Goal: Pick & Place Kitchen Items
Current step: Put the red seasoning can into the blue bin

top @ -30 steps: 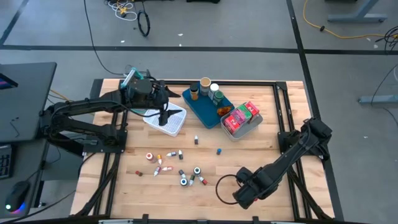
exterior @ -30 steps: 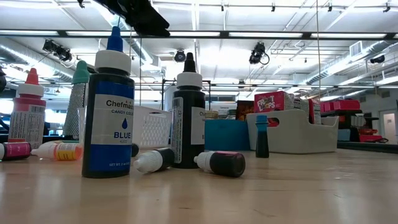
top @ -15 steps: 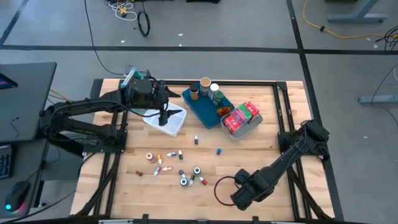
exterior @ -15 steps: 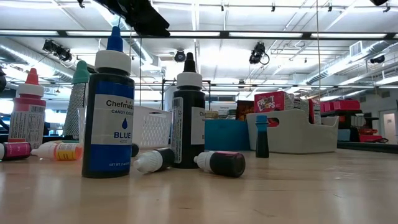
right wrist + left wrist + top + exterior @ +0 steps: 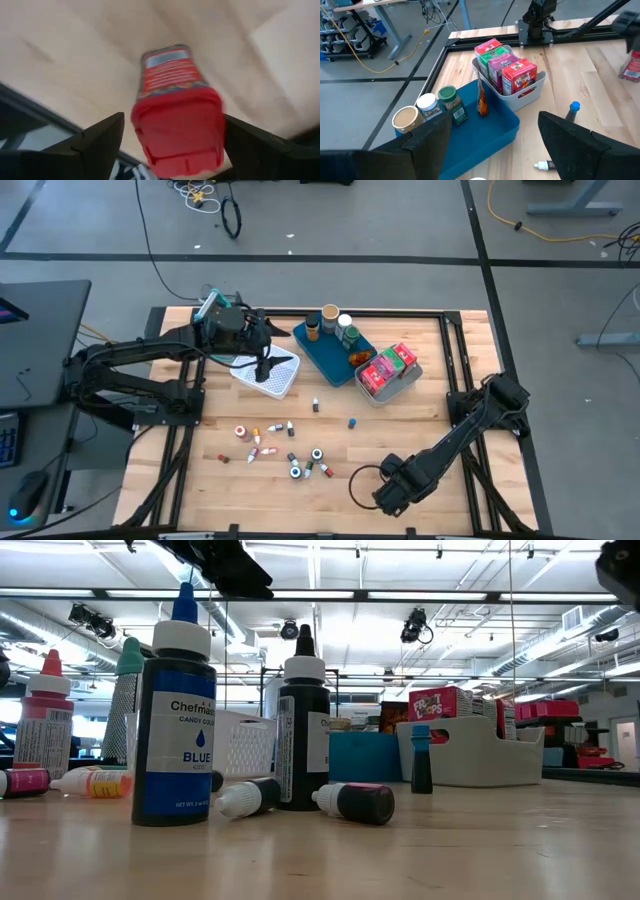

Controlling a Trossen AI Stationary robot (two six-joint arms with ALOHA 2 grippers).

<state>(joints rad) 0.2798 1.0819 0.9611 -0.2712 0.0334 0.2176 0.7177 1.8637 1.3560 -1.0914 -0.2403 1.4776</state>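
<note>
Your left claw [image 5: 262, 370] hangs over the white mesh basket [image 5: 268, 376] at the far left of the surface [image 5: 400, 430], its two dark fingers [image 5: 580, 145] spread wide with nothing between them. Past those fingers, the wrist camera looks onto the blue tray [image 5: 485, 135] and the grey bin [image 5: 530, 90].

Your right claw [image 5: 395, 492] sits low at the near right of the surface, well apart from the rest. Its fingers [image 5: 100, 142] stand wide, and a red-capped bottle [image 5: 175, 110] with a red label fills the space between them. You cannot tell from the wrist view whether the fingers touch the bottle or merely flank it, nor whether it rests on the wood.

The kitchen items lie in three groups. On the blue tray, just right of the basket, stand a brown-lidded jar [image 5: 406, 120], a white-capped jar [image 5: 427, 106], a green-lidded jar [image 5: 451, 102] and an orange packet [image 5: 481, 97]. In the grey bin, touching the tray's right side, stand red, pink and green packets [image 5: 505, 65] upright in a row.

The small bottles [image 5: 285, 450] are scattered on the near middle of the surface, some upright, some on their sides. From table height you see a blue-labelled bottle [image 5: 175, 715] and a black bottle [image 5: 303, 730] standing close together, a pink one [image 5: 45, 730] at the left, and two dark ones [image 5: 355, 802] lying beside the black bottle. A lone blue-capped bottle [image 5: 352, 422] stands and a dark one [image 5: 315, 406] lies farther back, nearer the bin.
</note>
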